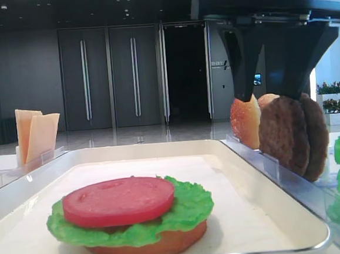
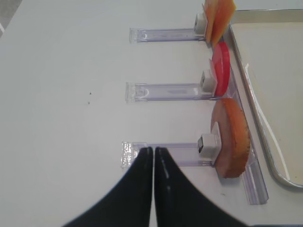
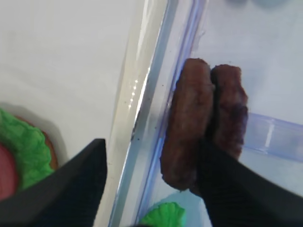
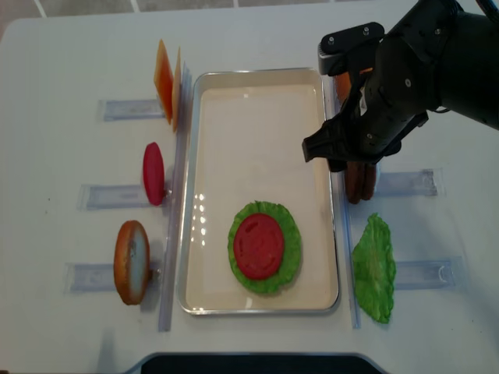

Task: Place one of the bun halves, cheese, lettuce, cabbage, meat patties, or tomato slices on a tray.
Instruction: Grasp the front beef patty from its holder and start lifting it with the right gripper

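Two dark-brown meat patties (image 3: 189,123) stand on edge side by side in a clear rack just outside the tray's right rim (image 4: 334,226). My right gripper (image 3: 154,146) hovers open over them. One finger (image 3: 71,189) is above the tray side, the other (image 3: 236,189) overlaps the farther patty, and nothing is gripped. On the cream tray lies a bun base (image 1: 161,244) topped with lettuce (image 1: 191,210) and a tomato slice (image 1: 118,200). My left gripper (image 2: 154,151) is shut and empty in front of the racks, short of an upright bun half (image 2: 232,137).
Left of the tray, racks hold cheese slices (image 4: 168,78), a red tomato slice (image 4: 153,173) and a bun half (image 4: 131,261). A loose lettuce leaf (image 4: 374,269) lies right of the tray. Another bun half (image 1: 245,121) stands behind the patties.
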Controlling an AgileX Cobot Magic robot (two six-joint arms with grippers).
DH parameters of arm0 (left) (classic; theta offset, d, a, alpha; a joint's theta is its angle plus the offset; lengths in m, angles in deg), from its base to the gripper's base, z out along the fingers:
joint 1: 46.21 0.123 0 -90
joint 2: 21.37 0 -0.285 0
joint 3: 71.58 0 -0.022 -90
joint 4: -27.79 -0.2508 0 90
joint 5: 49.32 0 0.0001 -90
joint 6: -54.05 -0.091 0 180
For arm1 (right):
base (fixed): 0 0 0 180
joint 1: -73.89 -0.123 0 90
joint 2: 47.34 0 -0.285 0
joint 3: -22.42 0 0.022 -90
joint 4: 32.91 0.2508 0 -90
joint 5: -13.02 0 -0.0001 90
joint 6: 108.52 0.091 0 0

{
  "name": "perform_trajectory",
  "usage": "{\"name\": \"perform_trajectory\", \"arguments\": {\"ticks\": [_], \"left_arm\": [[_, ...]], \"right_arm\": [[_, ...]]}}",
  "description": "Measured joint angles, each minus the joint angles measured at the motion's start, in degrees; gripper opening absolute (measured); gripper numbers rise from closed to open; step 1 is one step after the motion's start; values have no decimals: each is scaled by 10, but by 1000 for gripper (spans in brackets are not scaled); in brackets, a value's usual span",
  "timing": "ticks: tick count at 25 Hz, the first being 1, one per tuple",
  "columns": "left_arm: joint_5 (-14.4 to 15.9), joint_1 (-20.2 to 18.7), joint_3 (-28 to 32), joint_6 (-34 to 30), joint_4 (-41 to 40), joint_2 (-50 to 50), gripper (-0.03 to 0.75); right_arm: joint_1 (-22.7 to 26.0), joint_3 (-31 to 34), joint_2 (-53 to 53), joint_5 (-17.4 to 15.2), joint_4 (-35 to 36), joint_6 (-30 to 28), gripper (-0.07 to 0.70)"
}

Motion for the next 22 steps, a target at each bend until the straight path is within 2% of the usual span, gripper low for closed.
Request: {"name": "perform_trajectory", "arguments": {"ticks": [7,14,22], "left_arm": [[0,0,0,0,0,0,0],[0,0,0,0,0,0,0],[0,0,0,0,0,0,0]], "right_arm": [[3,-1,0,-10,0,0,432],[3,-21,0,-43,-1,0,432],[3,-24,0,-47,5,0,432]]}}
